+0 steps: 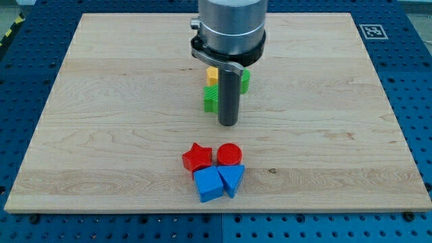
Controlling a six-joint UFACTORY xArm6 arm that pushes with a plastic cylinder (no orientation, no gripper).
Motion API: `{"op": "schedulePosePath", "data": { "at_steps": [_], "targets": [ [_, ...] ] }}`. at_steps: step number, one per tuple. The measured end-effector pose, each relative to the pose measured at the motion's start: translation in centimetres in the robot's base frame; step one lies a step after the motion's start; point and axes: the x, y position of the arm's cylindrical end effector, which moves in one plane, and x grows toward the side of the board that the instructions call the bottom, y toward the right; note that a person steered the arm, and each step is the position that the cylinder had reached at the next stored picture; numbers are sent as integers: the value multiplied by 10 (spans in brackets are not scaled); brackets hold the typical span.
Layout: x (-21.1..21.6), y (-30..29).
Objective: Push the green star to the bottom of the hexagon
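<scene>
My tip [228, 124] is the lower end of the dark rod, near the board's middle. A green block [211, 98] sits just left of the rod, touching or nearly touching it; its shape is partly hidden. A second green block [246, 80] peeks out to the rod's right, mostly hidden by the arm. A yellow block [212, 74] sits just above the left green one, partly hidden. I cannot tell which green block is the star, nor whether the yellow block is the hexagon.
Below my tip is a cluster: a red star [197, 157], a red cylinder [229, 154], a blue cube [208, 184] and a blue triangular block [231, 179]. The wooden board [101, 101] rests on a blue perforated table.
</scene>
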Motion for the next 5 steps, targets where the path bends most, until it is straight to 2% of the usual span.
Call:
{"op": "schedulePosePath", "data": {
  "at_steps": [2, 5],
  "targets": [
    [-2, -30],
    [-15, -36]
  ]
}}
